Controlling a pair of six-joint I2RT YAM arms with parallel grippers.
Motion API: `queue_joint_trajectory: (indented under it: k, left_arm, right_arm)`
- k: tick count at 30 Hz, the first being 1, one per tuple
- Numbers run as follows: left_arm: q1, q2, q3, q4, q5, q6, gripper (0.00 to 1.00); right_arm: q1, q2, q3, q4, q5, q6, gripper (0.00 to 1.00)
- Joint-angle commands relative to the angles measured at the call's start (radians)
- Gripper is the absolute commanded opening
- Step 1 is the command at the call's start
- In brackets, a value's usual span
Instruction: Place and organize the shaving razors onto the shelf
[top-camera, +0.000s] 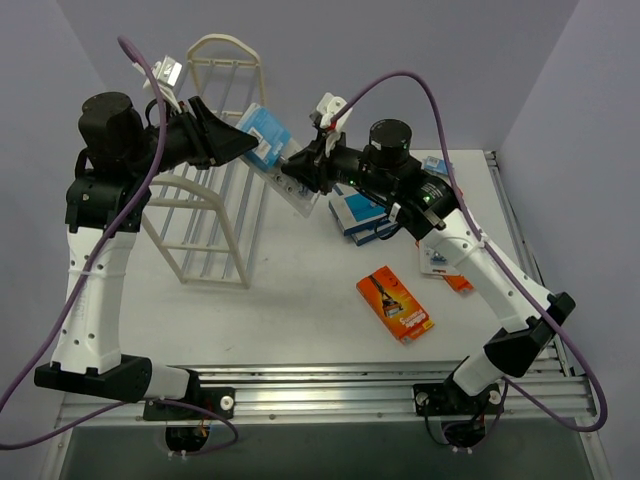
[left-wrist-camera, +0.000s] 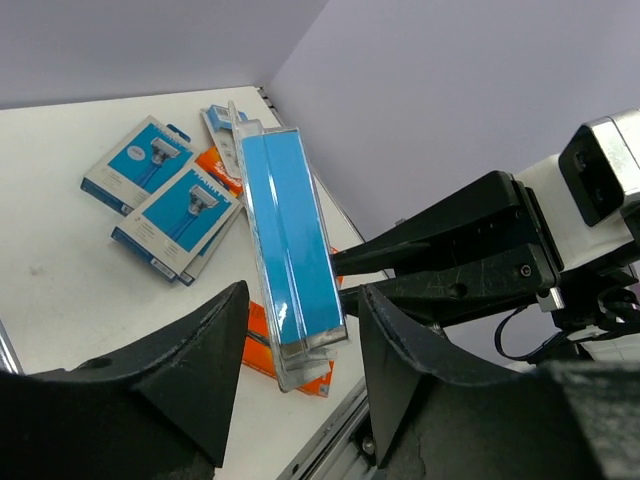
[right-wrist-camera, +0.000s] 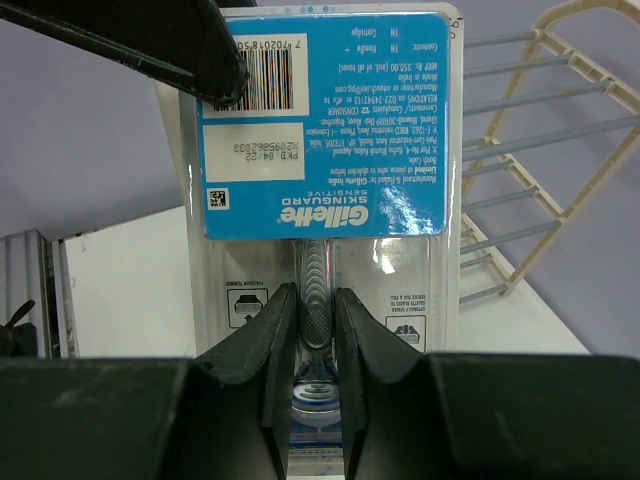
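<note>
One orange box (top-camera: 396, 304) lies nearest; another is half hidden under the right arm (top-camera: 480, 260). Right gripper (right-wrist-camera: 315, 297) pinches a blister pack (right-wrist-camera: 330, 130) aloft; left gripper (left-wrist-camera: 302, 300) straddles it, spread. Shelf (top-camera: 205, 225) beyond, partly behind left arm (top-camera: 130, 150).

Robot lab cell: white tabletop (top-camera: 300, 330) boxed by plain lavender walls (top-camera: 420, 50) from 9 to 3 o'clock, slotted aluminium rails (top-camera: 330, 385) at 6 o'clock anchoring left arm (top-camera: 88, 300) and right arm (top-camera: 500, 275) with purple cables (top-camera: 403, 73).
</note>
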Motion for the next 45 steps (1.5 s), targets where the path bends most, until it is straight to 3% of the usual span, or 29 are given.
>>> queue_joint_trajectory:
  k: [1,4,8,12,13,14,15,17,18,21,26,33,38,45]
  left_arm:
    - [0.004,0.0,0.0,0.057,-0.007,-0.017,0.57]
    - [0.002,0.0,-0.009,0.054,-0.015,-0.013,0.56]
    - [0.002,0.002,-0.02,0.057,-0.012,-0.013,0.39]
    - [0.004,0.005,-0.016,0.057,-0.009,-0.022,0.03]
    - [0.002,0.005,-0.016,0.063,-0.011,-0.025,0.02]
    - [0.004,0.003,-0.014,0.063,-0.011,-0.029,0.02]
    - [0.004,0.002,-0.012,0.065,-0.021,-0.04,0.02]
    - [0.01,-0.001,-0.014,0.077,-0.03,-0.054,0.02]
    - [0.014,-0.004,-0.016,0.081,-0.029,-0.074,0.02]
    - [0.05,-0.004,-0.012,0.097,-0.017,-0.103,0.02]
    - [0.12,0.0,-0.016,0.127,0.032,-0.135,0.02]
    - [0.29,0.012,-0.011,0.18,0.08,-0.209,0.02]
    - [0.399,0.074,0.018,0.285,0.115,-0.296,0.02]
    - [0.462,0.178,0.04,0.451,0.18,-0.459,0.02]
  right_arm:
    - [0.009,-0.064,-0.002,0.077,-0.015,-0.011,0.0]
    - [0.009,-0.064,-0.006,0.081,-0.015,-0.011,0.0]
    - [0.009,-0.069,-0.011,0.085,-0.017,-0.01,0.0]
    - [0.009,-0.07,-0.015,0.096,-0.015,-0.003,0.0]
    - [0.008,-0.073,-0.018,0.1,-0.007,0.003,0.01]
    - [0.008,-0.075,-0.02,0.105,0.003,0.007,0.08]
    - [0.009,-0.078,-0.028,0.108,0.023,0.012,0.24]
    - [0.008,-0.09,-0.043,0.126,0.04,0.018,0.36]
    - [0.008,-0.098,-0.052,0.137,0.061,0.023,0.5]
    - [0.008,-0.124,-0.086,0.166,0.092,0.029,0.66]
    - [0.003,-0.156,-0.118,0.166,0.129,0.024,0.74]
    - [-0.009,-0.211,-0.212,0.189,0.161,0.036,0.76]
    - [-0.018,-0.268,-0.313,0.215,0.161,0.055,0.77]
    - [-0.047,-0.354,-0.466,0.245,0.161,0.072,0.77]
